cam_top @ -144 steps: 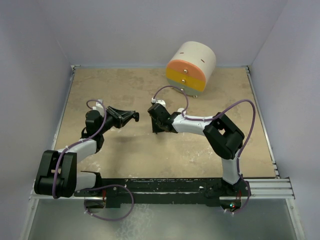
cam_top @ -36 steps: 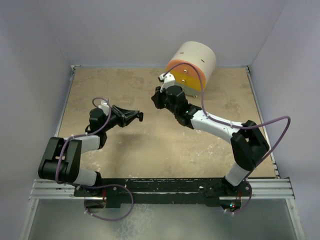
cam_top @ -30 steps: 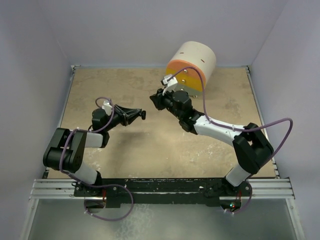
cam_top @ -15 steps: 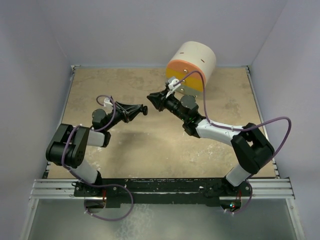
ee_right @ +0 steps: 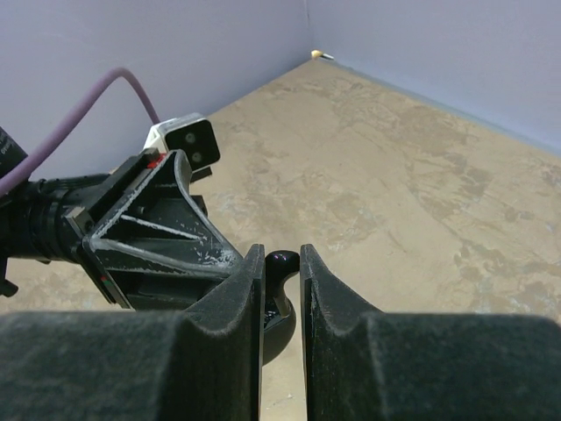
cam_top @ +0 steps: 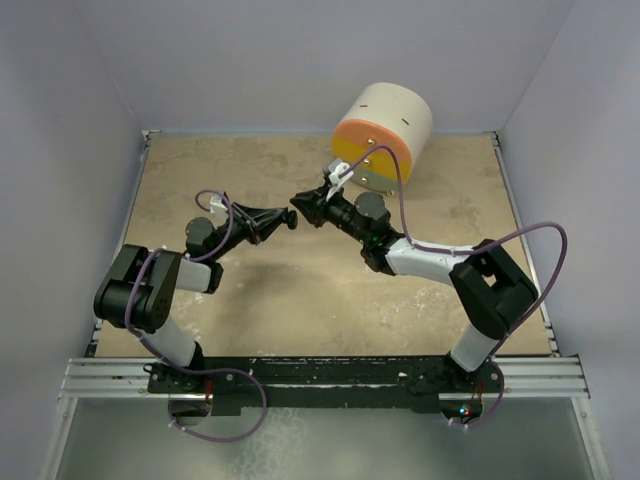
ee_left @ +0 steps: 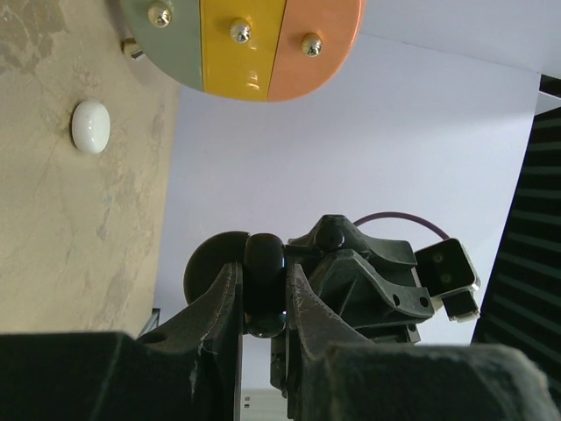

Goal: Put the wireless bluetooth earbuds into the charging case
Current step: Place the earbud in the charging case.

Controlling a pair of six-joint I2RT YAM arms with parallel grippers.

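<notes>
My left gripper [cam_top: 286, 221] is shut on the black round charging case [ee_left: 264, 263] and holds it above the table, its lid [ee_left: 209, 263] open to one side. My right gripper [cam_top: 299, 208] faces it tip to tip. In the right wrist view the right gripper [ee_right: 280, 256] is shut on a small glossy black earbud [ee_right: 282, 261] with a stem, which stands over the case's bowl [ee_right: 282, 323]. The right gripper also shows behind the case in the left wrist view [ee_left: 359, 276]. A small white oval piece [ee_left: 90, 125] lies on the table; it is hidden in the top view.
The cream-and-orange cylindrical drawer unit [cam_top: 385, 135] lies on its side at the back of the table, just behind the right arm; its knobbed front shows in the left wrist view [ee_left: 245, 44]. Walls enclose the tan table [cam_top: 250, 300] on three sides.
My right gripper rose from the table, swung back toward the drawer unit, then turned left to meet the left gripper. My left gripper reached right and up with the case.
</notes>
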